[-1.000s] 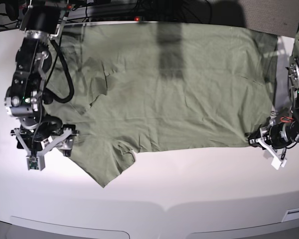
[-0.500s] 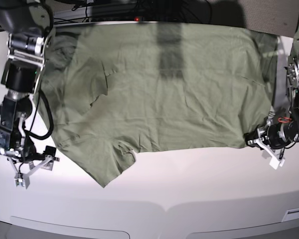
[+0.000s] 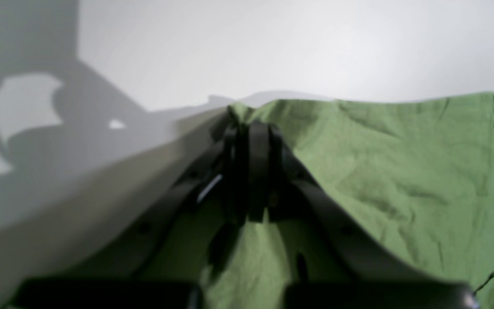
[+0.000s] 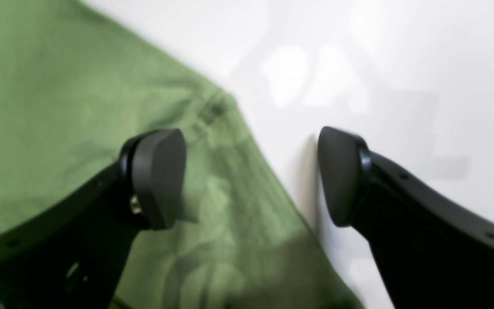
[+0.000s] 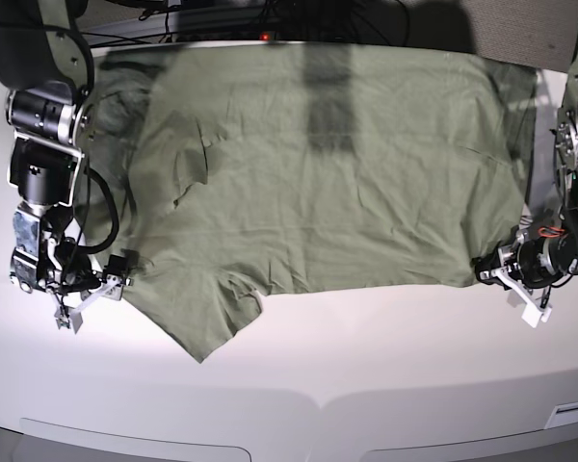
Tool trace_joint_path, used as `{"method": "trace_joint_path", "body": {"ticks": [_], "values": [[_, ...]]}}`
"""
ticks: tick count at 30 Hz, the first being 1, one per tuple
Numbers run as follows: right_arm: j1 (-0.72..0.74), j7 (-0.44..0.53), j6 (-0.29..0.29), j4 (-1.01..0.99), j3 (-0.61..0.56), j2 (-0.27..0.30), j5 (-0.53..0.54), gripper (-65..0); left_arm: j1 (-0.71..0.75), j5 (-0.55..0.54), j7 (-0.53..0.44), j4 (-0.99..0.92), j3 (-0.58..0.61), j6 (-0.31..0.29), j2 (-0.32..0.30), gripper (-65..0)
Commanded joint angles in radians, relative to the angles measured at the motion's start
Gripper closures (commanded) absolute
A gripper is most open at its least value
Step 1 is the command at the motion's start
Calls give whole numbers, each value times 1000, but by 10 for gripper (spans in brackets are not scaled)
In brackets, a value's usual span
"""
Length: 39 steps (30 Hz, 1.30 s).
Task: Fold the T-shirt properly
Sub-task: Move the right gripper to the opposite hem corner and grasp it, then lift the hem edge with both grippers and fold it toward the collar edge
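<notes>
The sage-green T-shirt [image 5: 328,173] lies spread and wrinkled on the white table [image 5: 366,366], with one sleeve pointing at the front left. In the base view my left gripper [image 5: 486,270] is at the shirt's front right corner. The left wrist view shows that gripper [image 3: 249,128] shut on the corner's hem, with the T-shirt [image 3: 401,171] stretching away to the right. My right gripper [image 5: 94,300] stands open at the shirt's left edge. In the right wrist view the right gripper [image 4: 251,176] straddles the cloth's edge: one finger is over the T-shirt [image 4: 58,86], the other over bare table.
Dark cables and equipment [image 5: 270,19] line the table's back edge, right behind the shirt. Both arms' bodies stand along the table's left and right sides. White tabletop runs from the shirt's front hem to the front edge.
The right arm swung out left away from the sleeve, then came back in; its open gripper now sits at the shirt's left edge. The left gripper has kept its hold and place.
</notes>
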Motion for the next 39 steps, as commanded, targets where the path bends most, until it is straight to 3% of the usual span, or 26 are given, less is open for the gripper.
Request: {"method": "trace_joint_path", "body": {"ticks": [1,6,10,17,19,23,29,39], "values": [[35,10,19,7,1,13,13,-475,-33,-15,-8,13,0,-5,-14,0],[29,-14,32,-3,1,14,59,-475,-33,-15,-7,13,0,-5,-14,0],[30,-39,119,-3,1,14,118,-473,-33,-15,-8,13,0,-5,-14,0],[30,-69,134,-3,1,19,168,-459,-33,-15,-8,13,0,-5,-14,0],[30,-93,178,-3,1,20,188,-444,-33,-15,-8,13,0,-5,-14,0],[30,-117,190,-3,1,21,220,-354,-33,-15,-8,13,0,-5,-14,0],[30,-98,189,-3,1,25,216,0,-33,-15,-7,13,0,-5,-14,0],[37,-55,188,13,1,25,183,0,-34,-2,-12,30,0,16,-14,0]]}}
